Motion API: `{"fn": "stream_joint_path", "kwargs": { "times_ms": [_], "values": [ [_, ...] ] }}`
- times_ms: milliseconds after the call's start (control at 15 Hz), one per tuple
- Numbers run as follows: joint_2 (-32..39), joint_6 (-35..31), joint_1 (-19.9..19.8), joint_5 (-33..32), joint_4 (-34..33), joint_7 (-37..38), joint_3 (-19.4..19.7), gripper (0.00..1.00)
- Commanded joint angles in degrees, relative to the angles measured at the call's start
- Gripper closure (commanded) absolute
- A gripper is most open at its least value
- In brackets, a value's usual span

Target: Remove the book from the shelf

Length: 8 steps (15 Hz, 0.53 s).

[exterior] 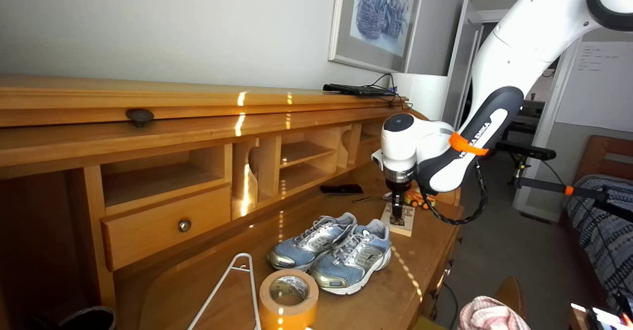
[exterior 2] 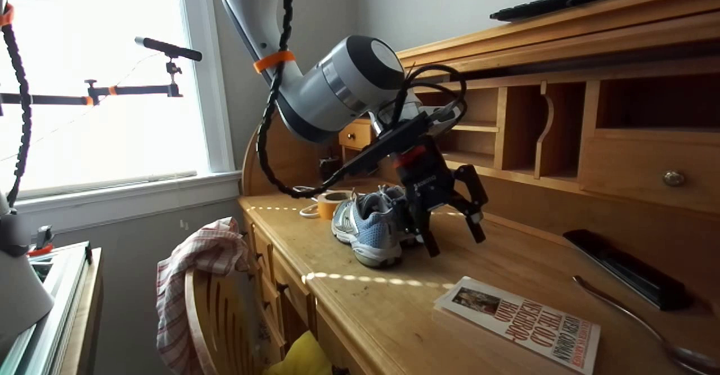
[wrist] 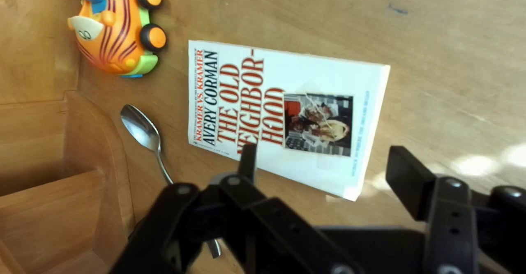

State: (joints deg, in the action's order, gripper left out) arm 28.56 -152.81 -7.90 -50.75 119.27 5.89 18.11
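Note:
The book [wrist: 312,77], a slim paperback with a white cover and red lettering, lies flat on the wooden desk [exterior 2: 315,234]; an exterior view shows the same book [exterior 2: 517,324] with its photo end toward the sneakers. My gripper [exterior 2: 455,241] hangs over the desk, apart from the book, with its fingers spread. In the wrist view nothing sits between the gripper's [wrist: 324,167] fingertips, and one finger covers a bit of the book's edge. The hutch behind has narrow cubbyholes [exterior: 245,171] between upright partitions; which one is the shelf I cannot tell.
Blue-grey sneakers [exterior: 341,251] stand on the desk, with a tape roll [exterior: 289,300] and a white hanger [exterior: 250,290] nearby. A spoon [wrist: 141,128] and an orange toy car [wrist: 117,27] lie by the book. A long black flat thing [exterior 2: 627,268] rests along the hutch.

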Motion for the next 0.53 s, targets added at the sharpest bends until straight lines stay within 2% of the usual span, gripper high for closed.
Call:
{"fn": "stream_joint_path", "kwargs": {
  "times_ms": [0, 200, 467],
  "values": [
    [-1.89, -1.41, -0.89, 3.41, 1.71, 2.04, -2.16, 0.0],
    [-4.16, -2.04, -0.93, 10.84, 2.69, 3.68, -4.04, 0.0],
    [-6.11, -2.34, 2.4, 15.28, 2.61, 11.5, -1.96, 0.0]
  ]
}}
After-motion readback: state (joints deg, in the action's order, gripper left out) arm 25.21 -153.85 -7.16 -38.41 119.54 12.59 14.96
